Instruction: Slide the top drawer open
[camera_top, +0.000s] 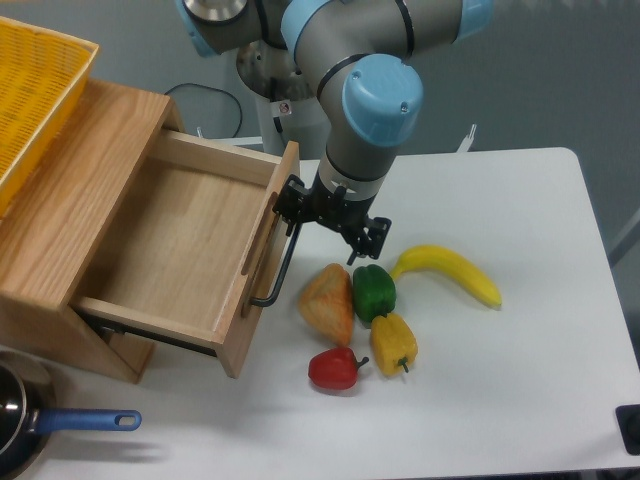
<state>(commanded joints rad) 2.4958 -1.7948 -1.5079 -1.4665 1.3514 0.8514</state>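
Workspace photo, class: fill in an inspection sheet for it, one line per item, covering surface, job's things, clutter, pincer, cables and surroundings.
Surface: white table, mostly bare at right.
Job's things: top drawer pulled well out of the wooden cabinet, nothing inside; black bar handle on its front.
Clutter: banana, green pepper, yellow pepper, red pepper, orange wedge-shaped item, pan with blue handle, yellow basket on the cabinet.
Pincer: pincer at the handle's upper end; grip state unclear.
Cables: dark cable behind the cabinet.
Surroundings: grey floor.
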